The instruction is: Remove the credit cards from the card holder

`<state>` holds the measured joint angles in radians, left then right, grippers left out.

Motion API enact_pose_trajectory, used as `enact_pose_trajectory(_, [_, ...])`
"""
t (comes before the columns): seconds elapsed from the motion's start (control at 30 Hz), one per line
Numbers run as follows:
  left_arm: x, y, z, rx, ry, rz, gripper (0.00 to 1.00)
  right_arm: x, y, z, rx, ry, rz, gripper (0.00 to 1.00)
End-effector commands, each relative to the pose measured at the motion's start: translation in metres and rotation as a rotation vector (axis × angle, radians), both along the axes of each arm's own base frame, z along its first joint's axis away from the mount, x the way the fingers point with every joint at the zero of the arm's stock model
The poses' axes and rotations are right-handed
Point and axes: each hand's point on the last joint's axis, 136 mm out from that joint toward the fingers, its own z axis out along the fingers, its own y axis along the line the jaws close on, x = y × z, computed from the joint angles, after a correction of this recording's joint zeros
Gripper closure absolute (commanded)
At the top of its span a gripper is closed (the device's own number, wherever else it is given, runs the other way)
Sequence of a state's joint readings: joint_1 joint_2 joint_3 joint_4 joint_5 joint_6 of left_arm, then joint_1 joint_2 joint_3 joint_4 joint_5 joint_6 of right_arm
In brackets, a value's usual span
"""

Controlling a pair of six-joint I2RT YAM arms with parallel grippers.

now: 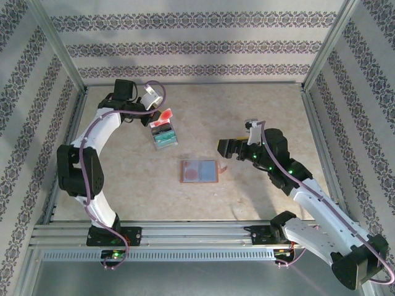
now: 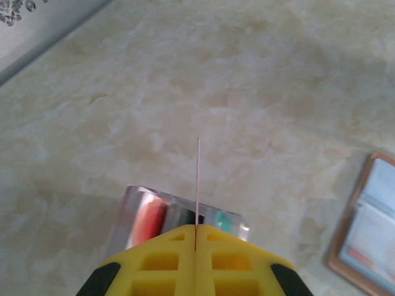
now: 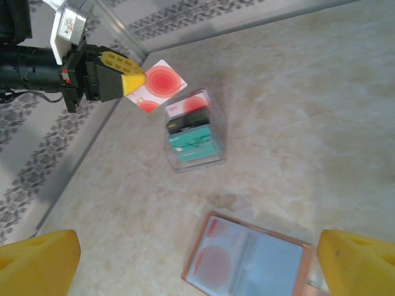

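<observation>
The left gripper (image 3: 133, 80) is clamped shut on one credit card (image 3: 159, 85), gripped near a corner. The card projects ahead of the fingertips, just above the clear box (image 3: 192, 132).

Risk: the corner grip is small, so the card may pivot or slip. If released off-centre, it may strike the box rim and slide away.

Orientation: the card stands edge-on in line with the finger seam. Its long axis appears oblique to the fingers.

The right gripper (image 1: 226, 149) is spread wide and holds nothing. The card holder (image 3: 247, 262) lies open and flat beneath it, with its long axis across the fingers. A red card shows in one pocket.

Risk: the unpinned holder may skid on contact.
</observation>
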<state>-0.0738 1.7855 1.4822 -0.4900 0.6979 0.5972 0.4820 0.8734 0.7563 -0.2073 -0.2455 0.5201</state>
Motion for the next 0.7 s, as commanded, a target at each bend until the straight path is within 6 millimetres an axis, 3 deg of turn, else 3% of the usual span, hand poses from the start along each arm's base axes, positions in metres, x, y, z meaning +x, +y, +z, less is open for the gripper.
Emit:
enact_pose_trajectory(0.0, [0.023,0.007,0.006,0.034,-0.099,-0.034,1.00,0.006,-0.022,-0.001,-0.062,-0.006,-0.114,0.02])
enact_pose_trajectory(0.27, [0.031,0.021,-0.038,0.158,-0.119,-0.061,1.00,0.014,-0.032,0.006,-0.075,-0.020,-0.167,0.02])
enact_pose_trajectory(0.67, [0.025,0.021,-0.058,0.140,-0.140,-0.141,1.00,0.022,-0.031,0.004,-0.068,-0.004,-0.177,0.02])
